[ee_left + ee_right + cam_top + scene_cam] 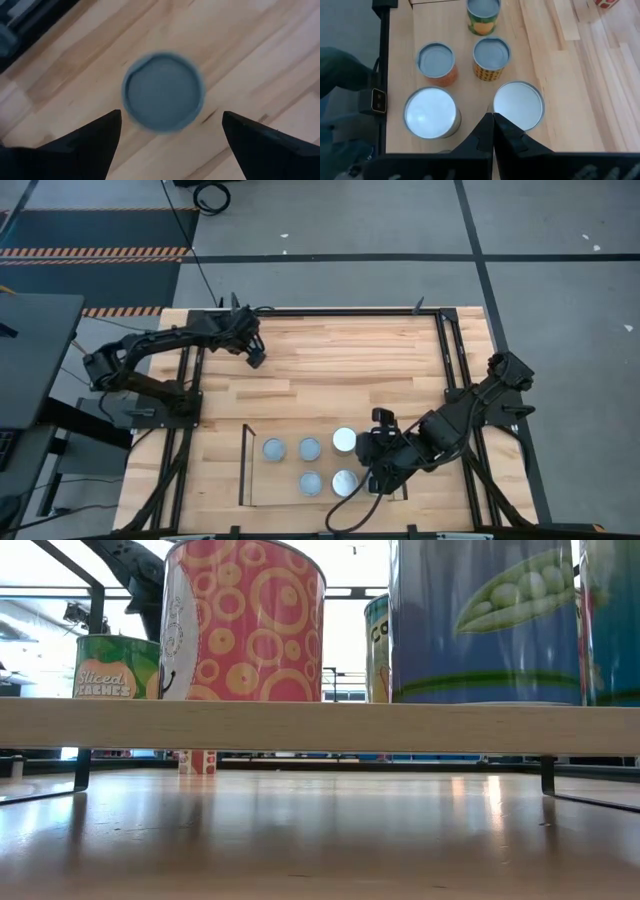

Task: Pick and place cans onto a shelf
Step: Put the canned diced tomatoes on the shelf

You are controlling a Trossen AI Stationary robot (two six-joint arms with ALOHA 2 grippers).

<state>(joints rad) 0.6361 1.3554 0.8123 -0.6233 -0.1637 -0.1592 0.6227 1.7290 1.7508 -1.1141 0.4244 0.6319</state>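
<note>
Six cans stand on the shelf (246, 465) at the table's near middle: three in the far row (310, 447) and three in the near row (311, 482). The right wrist view shows them from above, two wide silver-topped ones (430, 112) (518, 105) nearest. My right gripper (493, 116) (372, 478) hovers shut above the shelf's right end. At the table's far left my left gripper (171, 114) (256, 358) stands open, pointing down over a lone can with a grey-blue top (163, 92). That can stands upright on the wood, below and between the fingers.
A black frame (450, 360) edges the table. Bare wood (340, 370) lies between the lone can and the shelf. In the low view the shelf's wooden board (320, 727) fills the front, with the lone can (200, 762) small beyond it.
</note>
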